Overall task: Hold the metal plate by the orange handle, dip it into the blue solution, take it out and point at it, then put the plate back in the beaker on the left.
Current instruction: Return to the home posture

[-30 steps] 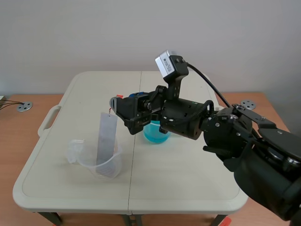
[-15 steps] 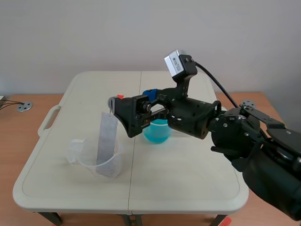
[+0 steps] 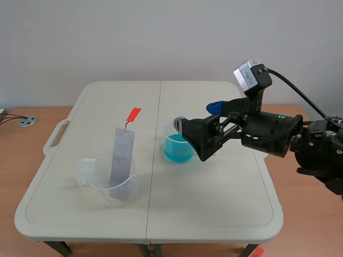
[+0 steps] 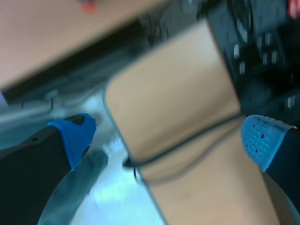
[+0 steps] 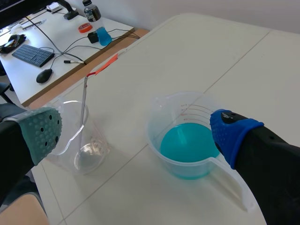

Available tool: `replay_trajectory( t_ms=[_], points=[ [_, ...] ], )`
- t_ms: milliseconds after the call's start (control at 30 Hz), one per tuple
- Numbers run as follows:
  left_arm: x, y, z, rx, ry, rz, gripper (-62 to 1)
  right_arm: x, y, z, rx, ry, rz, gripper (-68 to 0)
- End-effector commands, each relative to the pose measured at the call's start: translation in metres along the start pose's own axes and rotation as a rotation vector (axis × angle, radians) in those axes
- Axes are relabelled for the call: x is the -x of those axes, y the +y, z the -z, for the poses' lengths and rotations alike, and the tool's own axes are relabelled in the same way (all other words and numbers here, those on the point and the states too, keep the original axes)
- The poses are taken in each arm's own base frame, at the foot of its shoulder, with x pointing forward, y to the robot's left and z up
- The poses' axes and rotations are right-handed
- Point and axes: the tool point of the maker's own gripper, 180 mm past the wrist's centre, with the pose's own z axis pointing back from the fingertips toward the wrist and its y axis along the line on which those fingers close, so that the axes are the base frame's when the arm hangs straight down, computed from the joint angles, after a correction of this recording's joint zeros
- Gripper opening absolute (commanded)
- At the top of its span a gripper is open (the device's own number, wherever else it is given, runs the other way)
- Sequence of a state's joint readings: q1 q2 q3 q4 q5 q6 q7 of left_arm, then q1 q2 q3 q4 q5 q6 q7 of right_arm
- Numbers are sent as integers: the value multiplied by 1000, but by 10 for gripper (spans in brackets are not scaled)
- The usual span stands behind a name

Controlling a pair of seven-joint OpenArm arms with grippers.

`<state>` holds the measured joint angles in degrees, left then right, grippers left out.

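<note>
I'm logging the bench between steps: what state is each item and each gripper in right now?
metal plate: standing tilted in the left beaker, ungripped.
orange handle: free, nothing touching it.
left beaker: upright, holding the plate.
right beaker: upright, partly filled with blue solution.
right gripper: open, empty.
left gripper: open, empty.

Bulky black right arm [image 3: 268,134], silver-grey camera [image 3: 251,75] atop (black cable [image 3: 298,91] attached).
</note>
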<state>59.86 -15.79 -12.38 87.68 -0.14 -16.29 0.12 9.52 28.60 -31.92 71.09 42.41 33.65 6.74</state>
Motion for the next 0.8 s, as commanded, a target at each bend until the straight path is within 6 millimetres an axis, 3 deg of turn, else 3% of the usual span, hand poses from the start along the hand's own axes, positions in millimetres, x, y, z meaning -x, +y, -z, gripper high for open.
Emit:
replay_trajectory(
  t_ms=[0,233,400,567,767],
  points=[
    [-33,15,6,-21,-97,14,14,-17,4,-6,-17,-38,-37,-12],
    [-132,37,8,-53,-385,70,14,-17,15,-33,-5,4,-168,-12],
    [-188,20,-11,-2,-550,158,14,-21,18,-54,35,10,-253,-12],
    [-219,-7,-26,87,-652,213,14,-20,22,-76,65,36,-317,-12],
    [-233,-36,-41,182,-724,240,14,-16,27,-97,95,63,-353,-12]
  ],
)
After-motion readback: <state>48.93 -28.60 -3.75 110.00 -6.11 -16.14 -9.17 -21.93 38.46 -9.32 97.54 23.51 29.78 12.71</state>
